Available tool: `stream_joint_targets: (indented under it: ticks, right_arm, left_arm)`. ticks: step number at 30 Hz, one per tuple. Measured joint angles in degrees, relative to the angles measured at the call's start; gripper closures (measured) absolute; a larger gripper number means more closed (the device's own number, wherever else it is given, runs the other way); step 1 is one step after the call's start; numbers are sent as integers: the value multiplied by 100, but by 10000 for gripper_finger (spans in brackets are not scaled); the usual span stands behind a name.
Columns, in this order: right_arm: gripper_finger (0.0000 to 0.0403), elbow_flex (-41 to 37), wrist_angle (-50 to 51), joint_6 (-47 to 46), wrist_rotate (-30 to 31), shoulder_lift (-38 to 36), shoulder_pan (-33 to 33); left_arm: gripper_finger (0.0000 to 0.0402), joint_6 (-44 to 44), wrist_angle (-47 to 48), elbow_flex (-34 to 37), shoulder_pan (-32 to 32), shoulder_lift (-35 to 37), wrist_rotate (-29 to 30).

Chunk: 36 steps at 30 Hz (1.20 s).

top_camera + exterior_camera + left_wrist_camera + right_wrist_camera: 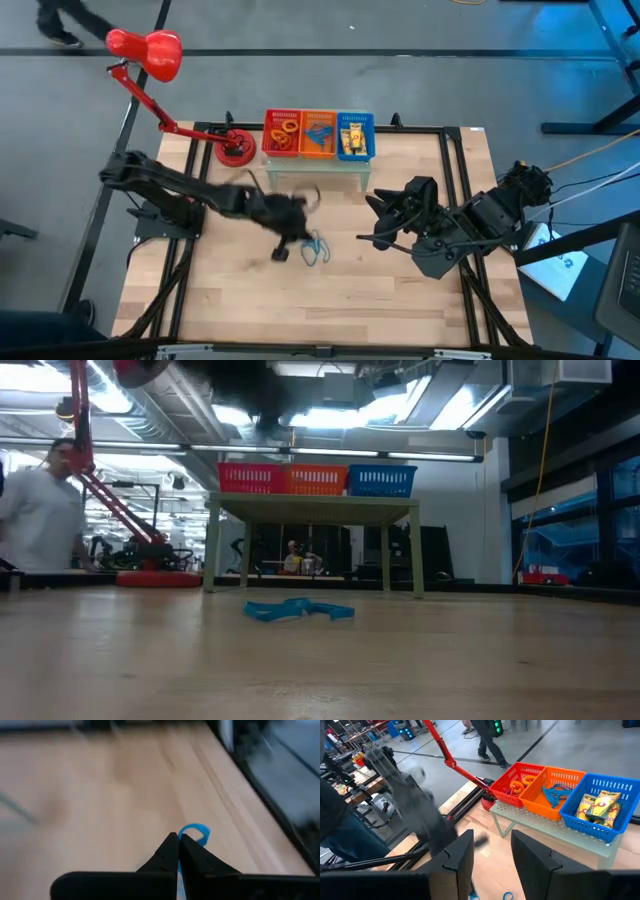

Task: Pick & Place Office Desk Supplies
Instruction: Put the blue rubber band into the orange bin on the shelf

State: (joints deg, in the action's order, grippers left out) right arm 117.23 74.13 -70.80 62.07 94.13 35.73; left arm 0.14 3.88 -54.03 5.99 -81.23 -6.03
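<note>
Blue wiry loops (316, 248) lie flat on the wooden table near its middle, and they show in the low view as blue wiry loops (297, 610). My left gripper (288, 240) hangs just to their left, raised off the table, and is shut on one blue loop (196, 832). My right gripper (383, 222) waits open over the right half of the table, and its fingers (462, 855) point toward the baskets. Yellow packets (599, 805) sit in the blue basket, blue loops (555, 794) in the orange one, and orange band loops (519, 784) in the red one. My left gripper (178, 838) has a blue wiry loop pinched between its two fingers. A blue strip (178, 870) shows along the slit between them, and the loop's bend (200, 831) sticks out past the tips. The loop is off the table.
The red basket (282, 134), orange basket (319, 133) and blue basket (356, 136) stand in a row on a small raised shelf (315, 508) at the far edge. The red desk lamp's base (236, 151) stands left of them. A person (40, 510) is beyond the table.
</note>
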Motion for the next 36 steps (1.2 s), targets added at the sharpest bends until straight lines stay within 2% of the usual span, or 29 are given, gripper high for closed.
stream_joint_targets:
  ticks: [5, 10, 20, 26, 36]
  right_arm:
    - [270, 0, -4, 116, 3, 0, -43]
    - [270, 0, -12, 244, 3, -2, -122]
    - [270, 0, -18, 269, 1, -2, -221]
    - [270, 0, -18, 267, 1, -2, -221]
    - [270, 0, 1, 271, -1, -2, -221]
  left_arm:
    - [398, 534, -9, -814, -712, 641, 873]
    - [398, 1229, -32, -1671, -1657, 543, 1511]
    - [399, 1457, 868, -3011, -3077, -801, 1551]
    - [399, 1443, 1368, -3035, -3435, -1367, 1290]
    - [399, 1419, 1132, -3040, -3606, -1535, 1258]
